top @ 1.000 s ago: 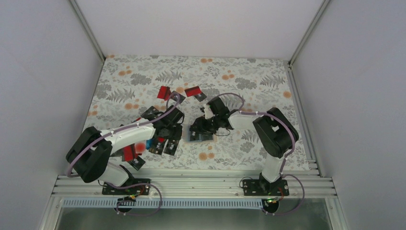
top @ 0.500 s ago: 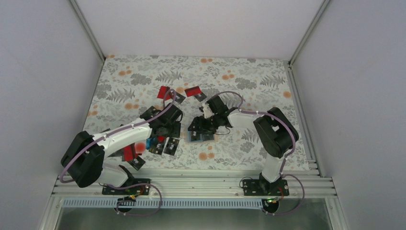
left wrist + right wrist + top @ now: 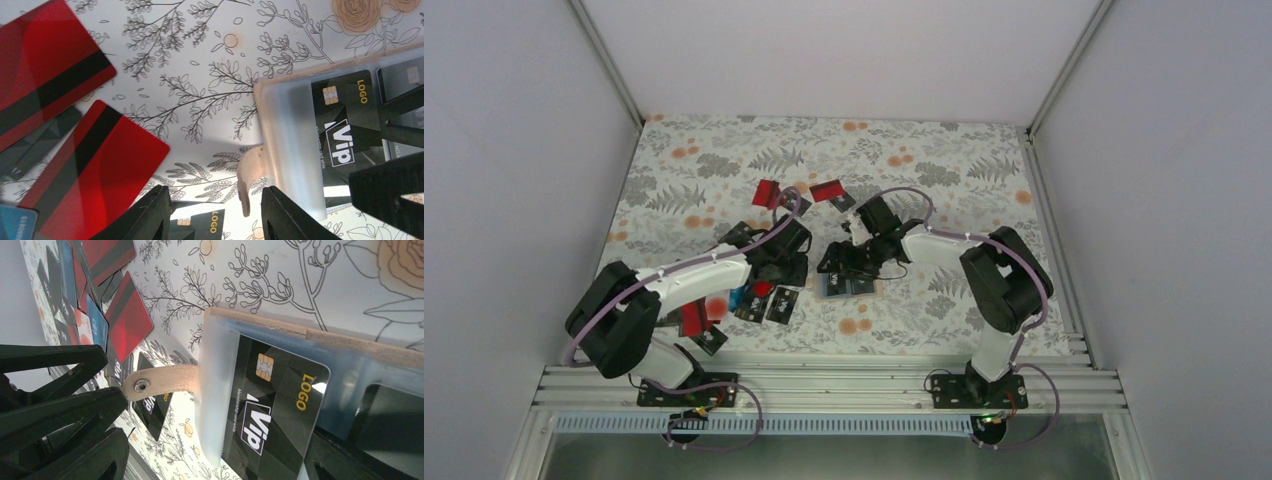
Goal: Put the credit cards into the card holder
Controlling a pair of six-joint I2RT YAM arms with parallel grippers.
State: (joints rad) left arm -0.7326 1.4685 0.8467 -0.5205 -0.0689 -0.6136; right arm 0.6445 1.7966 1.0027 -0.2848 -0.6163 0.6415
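The card holder (image 3: 849, 287) lies open on the flowered cloth, grey-blue inside up (image 3: 290, 140), tan strap (image 3: 247, 175) curling off its edge. A black VIP card (image 3: 270, 405) lies on its pocket; another dark card sits in the pocket beside it. My left gripper (image 3: 215, 217) is open, low, with the strap between its fingers. My right gripper (image 3: 215, 467) is open over the holder, fingers either side of the VIP card. Loose credit cards lie left of the holder: red ones (image 3: 105, 165), black ones (image 3: 769, 303), a blue one (image 3: 97, 322).
Two red cards (image 3: 767, 192) (image 3: 826, 190) lie farther back on the cloth. More cards lie by the left arm near the front edge (image 3: 692, 318). The two grippers are almost touching at mid-table. White walls enclose the table.
The left arm's elbow swung out to the left and came back; its gripper stayed beside the holder. The right gripper and the holder shifted only slightly.
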